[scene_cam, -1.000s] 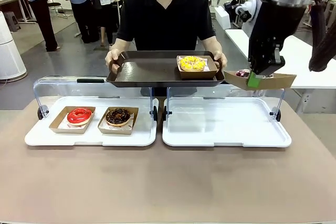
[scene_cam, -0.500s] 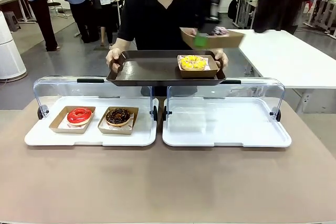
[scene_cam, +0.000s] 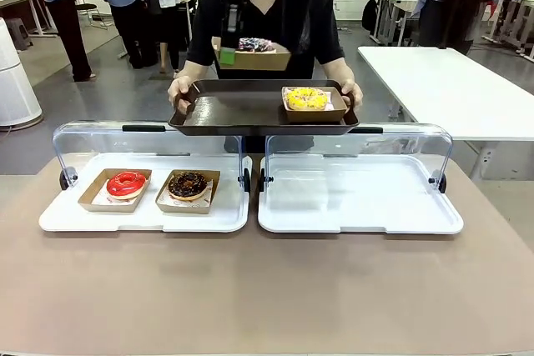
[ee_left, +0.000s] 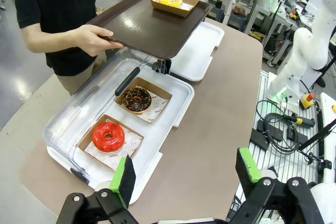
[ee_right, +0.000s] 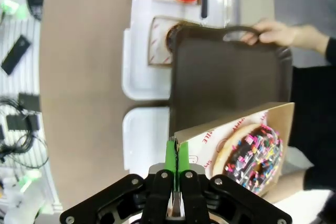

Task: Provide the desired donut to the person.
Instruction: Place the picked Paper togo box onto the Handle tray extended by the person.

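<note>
One faint red-printed donut liner (ee_left: pixel 150 109)

The sprinkled chocolate donut (ee_right: pixel 252 156) sits in a brown cardboard tray (scene_cam: pixel 250 57) held level in the air above the far left part of the dark serving tray (scene_cam: pixel 242 110). The person (scene_cam: pixel 263 27) in a black T-shirt stands at the table's far edge, holding that serving tray by both end handles.

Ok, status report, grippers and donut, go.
Right gripper shut on sprinkle donut's box, above the person's tray. Left gripper open, empty. Yellow donut on tray's right side; left side free.
</note>
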### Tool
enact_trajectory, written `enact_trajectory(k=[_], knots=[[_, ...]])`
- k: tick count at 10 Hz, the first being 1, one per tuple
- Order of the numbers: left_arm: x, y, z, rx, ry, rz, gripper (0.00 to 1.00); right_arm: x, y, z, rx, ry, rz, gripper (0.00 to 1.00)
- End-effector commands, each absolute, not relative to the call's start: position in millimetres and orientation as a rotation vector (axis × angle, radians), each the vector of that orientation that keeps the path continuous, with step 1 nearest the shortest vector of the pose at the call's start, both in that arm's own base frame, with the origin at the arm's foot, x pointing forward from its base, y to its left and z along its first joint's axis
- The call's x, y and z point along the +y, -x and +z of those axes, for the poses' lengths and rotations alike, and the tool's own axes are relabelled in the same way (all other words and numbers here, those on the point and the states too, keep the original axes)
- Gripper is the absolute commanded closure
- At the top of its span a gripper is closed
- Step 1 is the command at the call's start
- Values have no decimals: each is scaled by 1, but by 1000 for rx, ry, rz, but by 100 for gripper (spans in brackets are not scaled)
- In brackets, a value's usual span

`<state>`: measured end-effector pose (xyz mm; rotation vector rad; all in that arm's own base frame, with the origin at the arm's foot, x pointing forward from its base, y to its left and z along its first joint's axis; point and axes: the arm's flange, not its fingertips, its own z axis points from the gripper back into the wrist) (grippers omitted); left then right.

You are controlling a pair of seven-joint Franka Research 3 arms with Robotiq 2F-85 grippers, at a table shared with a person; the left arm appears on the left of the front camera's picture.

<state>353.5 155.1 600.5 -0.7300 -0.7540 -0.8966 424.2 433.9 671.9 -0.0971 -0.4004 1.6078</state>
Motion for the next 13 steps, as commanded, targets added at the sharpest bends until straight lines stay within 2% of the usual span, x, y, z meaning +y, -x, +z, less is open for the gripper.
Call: enact_trajectory(k=[1,6,13], knots=[[157,-352,600,-755,731,-907,0,453,-446,658,-456,116,1525,99],[157,-352,600,-755,731,-907,0,485,-475,594,-381,92,1509,99],[157,-352,600,-755,731,-907,0,472,-471,595,-397,76,1533,99]])
